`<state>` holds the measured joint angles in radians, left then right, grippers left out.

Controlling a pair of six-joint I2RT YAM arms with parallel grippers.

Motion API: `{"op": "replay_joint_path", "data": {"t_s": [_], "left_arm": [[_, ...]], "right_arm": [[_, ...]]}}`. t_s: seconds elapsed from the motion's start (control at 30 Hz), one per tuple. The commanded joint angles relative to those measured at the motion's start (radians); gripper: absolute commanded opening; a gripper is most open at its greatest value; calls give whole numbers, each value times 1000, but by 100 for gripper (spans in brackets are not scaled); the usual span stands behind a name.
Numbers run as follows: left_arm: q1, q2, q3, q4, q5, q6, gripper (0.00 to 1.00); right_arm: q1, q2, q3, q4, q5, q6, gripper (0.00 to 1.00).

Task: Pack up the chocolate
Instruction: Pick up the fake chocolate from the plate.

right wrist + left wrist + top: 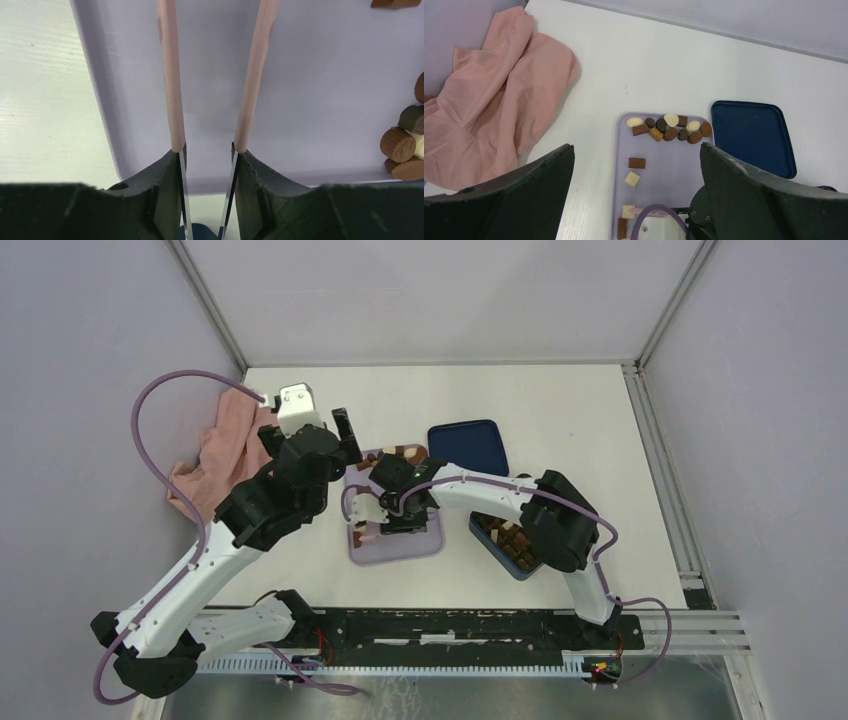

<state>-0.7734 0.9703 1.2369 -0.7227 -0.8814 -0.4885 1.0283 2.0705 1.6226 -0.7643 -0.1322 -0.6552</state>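
Bite-size chocolate (pixel 669 129) lies bunched at the far end of a flat lilac tray (pixel 674 170) on the white counter (pixel 649 65): smooth, moulded pieces in dark brown, mid brown and cream-white, some oval, some round, one heart-like. A brown rectangle (pixel 637 162) and a cream square (pixel 632 178) sit apart in the tray's left half, with another cream piece (pixel 628 210) and a brown one (pixel 622 227) nearer the tray's near end. More brown and cream pieces show in the compartments of a dark blue box (pixel 492 553), just right of the tray and partly hidden under the right arm.

The left tool (pixel 636 147) hangs above the tray with its matte black fingers (pixel 539 175) spread wide and nothing between them. The right tool (pixel 216 30) reaches low over bare lilac plastic. Its long, slim, pinkish fingers (pixel 172 90) run parallel with a narrow gap, and only tray surface is visible between them. Their tips run out of the wrist view.

A flat dark blue lid (pixel 754 137) with rounded corners and a raised rim lies just beyond the tray's far right corner. A soft pink cloth (pixel 494 100) is crumpled in loose folds at the counter's left edge, well apart from the tray.
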Motion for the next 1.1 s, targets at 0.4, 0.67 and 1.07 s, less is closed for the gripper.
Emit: {"op": "replay_joint_path", "data": {"t_s": [0.4, 0.67, 1.07], "left_arm": [[6, -24, 6, 41, -14, 11, 100], [6, -25, 6, 40, -17, 14, 100], [7, -26, 6, 38, -19, 13, 100]], "right_arm": [[-10, 65, 114, -54, 86, -3, 43], [0, 95, 132, -68, 91, -5, 42], [15, 113, 147, -73, 104, -4, 28]]}}
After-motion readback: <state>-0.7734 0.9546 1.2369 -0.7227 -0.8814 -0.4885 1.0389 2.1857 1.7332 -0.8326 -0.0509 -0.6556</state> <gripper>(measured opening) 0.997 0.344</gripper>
